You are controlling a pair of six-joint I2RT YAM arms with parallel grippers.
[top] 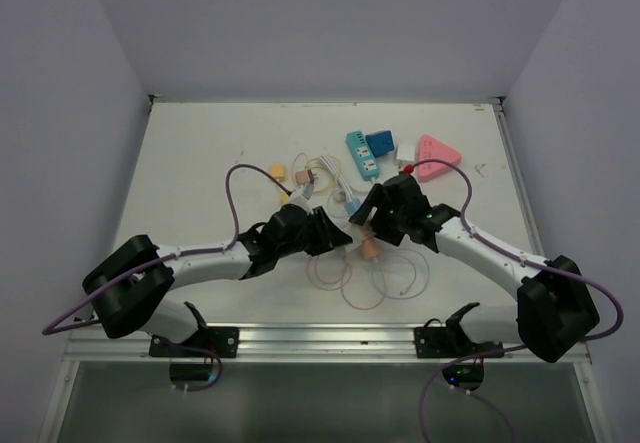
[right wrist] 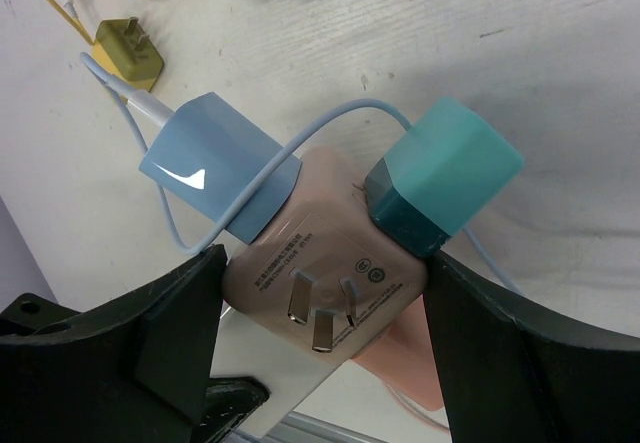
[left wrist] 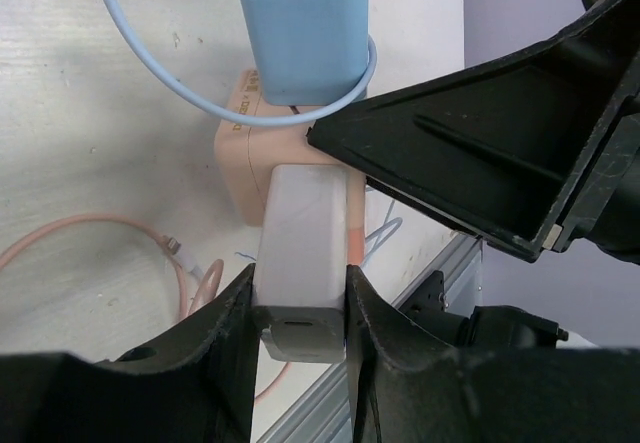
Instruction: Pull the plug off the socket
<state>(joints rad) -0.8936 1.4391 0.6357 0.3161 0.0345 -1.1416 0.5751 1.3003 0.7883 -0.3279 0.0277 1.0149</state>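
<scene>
Pinching left claw (left wrist: pixel 300 311): clenched on both sides of the pale grey rectangular plastic plug (left wrist: pixel 300 225), black fingers (left wrist: pixel 232 328) flat against it.
Grey plug: plugged into one face of the peach-pink plastic cube socket (left wrist: pixel 243 158), in line with the left claw.
Right claw (right wrist: pixel 325 318): grasping the peach-pink socket from two opposite sides, with the socket's own metal prongs turned toward the wrist camera.
Peach-pink socket: about midway between the left and right edges of the tabletop (top: pixel 200 163), somewhat nearer the near edge; lifted off the tabletop.
Light blue plastic charger (right wrist: pixel 215 168): plugged into another face, with a pale blue cable (left wrist: pixel 140 55) looped around it.
Teal plastic charger (right wrist: pixel 445 178): plugged into a third face.
Far edge, right of middle: teal power strip (top: pixel 362 155), blue cube adapter (top: pixel 380 143) and pink triangular adapter (top: pixel 437 156), close together.
Near edge, middle: loose coils of thin pinkish cable (top: pixel 350 281).
</scene>
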